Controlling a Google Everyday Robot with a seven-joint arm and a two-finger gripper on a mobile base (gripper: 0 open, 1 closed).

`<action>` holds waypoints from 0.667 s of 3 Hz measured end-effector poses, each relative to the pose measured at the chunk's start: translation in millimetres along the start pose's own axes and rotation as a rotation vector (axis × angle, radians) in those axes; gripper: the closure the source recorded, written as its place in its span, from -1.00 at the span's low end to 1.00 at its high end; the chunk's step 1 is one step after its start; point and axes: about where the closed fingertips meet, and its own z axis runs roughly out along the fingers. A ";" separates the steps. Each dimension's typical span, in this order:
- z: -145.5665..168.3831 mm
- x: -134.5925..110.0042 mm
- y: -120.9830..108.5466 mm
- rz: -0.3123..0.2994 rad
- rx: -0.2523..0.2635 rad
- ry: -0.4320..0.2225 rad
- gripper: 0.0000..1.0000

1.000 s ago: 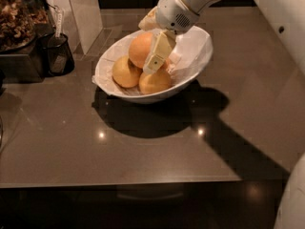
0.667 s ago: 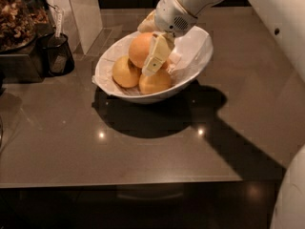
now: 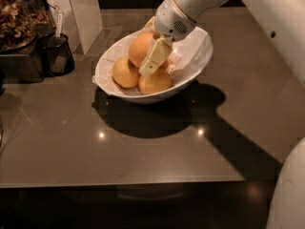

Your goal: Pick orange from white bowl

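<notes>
though in the white bowl (image 3: 159,97), the orange (image 3: 139,49) touches the jaws

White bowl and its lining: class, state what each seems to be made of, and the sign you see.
The white bowl is likely glazed ceramic, perhaps plastic: its wall is smooth and glossy. The lining looks like thin white paper: matte, crinkled and folded. The gripper is inside the bowl, at the orange.

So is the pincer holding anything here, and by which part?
Nothing yet. The pincer is down in the glossy white oval bowl, against the large round deep-orange fruit.
</notes>
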 end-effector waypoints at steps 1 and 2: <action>1.5 0.6 -0.4 0.000 -0.004 -0.001 0.11; 1.7 0.9 -0.7 0.001 -0.004 -0.002 0.58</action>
